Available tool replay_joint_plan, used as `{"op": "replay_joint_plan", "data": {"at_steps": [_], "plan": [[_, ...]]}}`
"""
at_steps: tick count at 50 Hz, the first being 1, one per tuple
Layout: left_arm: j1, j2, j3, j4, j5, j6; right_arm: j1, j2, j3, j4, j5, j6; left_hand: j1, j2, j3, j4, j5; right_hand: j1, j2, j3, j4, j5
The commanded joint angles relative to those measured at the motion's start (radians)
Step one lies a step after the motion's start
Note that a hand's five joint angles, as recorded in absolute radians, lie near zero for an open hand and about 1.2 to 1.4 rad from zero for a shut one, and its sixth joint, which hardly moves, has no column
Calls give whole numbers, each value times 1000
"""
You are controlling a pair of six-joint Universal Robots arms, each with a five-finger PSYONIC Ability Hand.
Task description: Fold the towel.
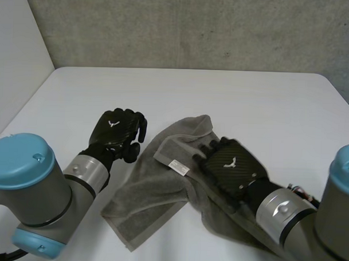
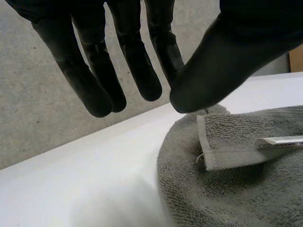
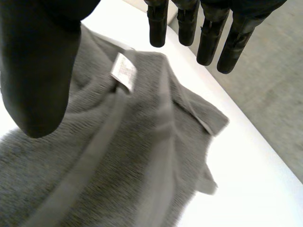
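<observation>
**Towel rumpled mid-table, both hands empty**

Grey towel (image 1: 152,193) lies crumpled on the white table (image 1: 221,98), roughly centre. One flap is turned over, white label (image 1: 178,166) facing up. Left hand (image 1: 116,133) is just beside the towel's left edge, over bare table. Its fingers (image 2: 137,66) are fairly straight and apart from the thumb, holding nothing. Right hand (image 1: 233,167) is over the towel's right part, near the label. Its fingers (image 3: 208,42) are extended, thumb well apart, gripping nothing. Can't tell if its palm touches the cloth.

The white table (image 1: 267,105) bears one rumpled grey towel (image 1: 143,204), an edge folded over itself.
</observation>
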Motion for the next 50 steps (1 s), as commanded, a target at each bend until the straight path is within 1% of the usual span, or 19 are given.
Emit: {"op": "replay_joint_plan", "data": {"at_steps": [1,4,6,12,18,20,26,28,38,40,41,42,44,45,46,47,48,49,50], "plan": [[1,71,-2,-133,0,1,-127,-4,-5,61,7,-4,-831,-827,-835,-838,-1016,-58,-68,-64,-79,-59],[3,81,-5,-173,-1,8,-153,-2,3,62,12,-4,-902,-898,-906,-909,-1088,-58,-68,-64,-79,-59],[3,92,-15,-236,-7,30,-184,-1,32,62,15,-4,-1059,-1056,-1064,-1067,-1245,-58,-68,-64,-79,-59],[3,95,-67,-302,-14,99,-214,-11,107,64,14,7,-1081,-1077,-1086,-1088,-1267,-58,-68,-64,-79,-59],[3,98,-127,-289,-15,163,-217,-41,168,64,12,9,-1081,-1077,-1086,-1088,-1267,-58,-68,-64,-79,-59],[6,92,-147,-271,-12,185,-233,-47,210,62,-8,10,-1078,-1074,-1083,-1085,-1264,-58,-68,-64,-79,-59],[12,52,-146,-222,-17,195,-253,-45,259,44,-22,12,-1069,-1066,-1074,-1077,-1255,-58,-68,-64,-79,-59],[22,29,-130,-211,-20,195,-254,-38,273,24,-43,15,-1063,-1060,-1068,-1071,-1249,-58,-68,-64,-79,-59],[32,-27,-86,-214,-44,196,-262,7,287,-44,-49,16,-1034,-1030,-1039,-1041,-1220,-58,-68,-64,-79,-59],[33,-43,-81,-210,-43,196,-262,13,285,-51,-49,16,-1002,-998,-1006,-1009,-1188,-16,-26,-21,-37,-17],[33,-43,-81,-210,-43,196,-262,18,282,-57,-49,15,-1002,-998,-1006,-1009,-1187,92,82,86,71,91],[33,-49,-80,-210,-43,196,-262,18,282,-57,-49,15,-972,-969,-977,-980,-1158,93,83,87,72,92],[33,-54,-78,-210,-43,198,-271,22,279,-71,-49,15,-928,-925,-933,-936,-1114,321,311,315,300,320],[33,-55,-77,-213,-43,198,-271,22,279,-71,-49,15,-841,-838,-846,-848,-1027,322,312,316,301,321],[33,-55,-77,-213,-43,198,-274,21,277,-76,-49,15,-840,-837,-845,-848,-1026,464,454,459,443,463],[33,-57,-74,-217,-43,198,-276,21,274,-82,-49,16,-698,-694,-702,-705,-884,655,645,649,634,654],[33,-57,-74,-219,-41,198,-276,21,274,-82,-49,16,-536,-533,-541,-544,-722,657,647,651,636,656],[33,-57,-74,-219,-41,198,-274,19,268,-86,-48,16,-535,-531,-539,-542,-721,817,806,811,796,815],[33,-57,-74,-220,-41,196,-274,19,268,-86,-48,16,-387,-383,-391,-394,-572,818,808,812,797,817]]}}
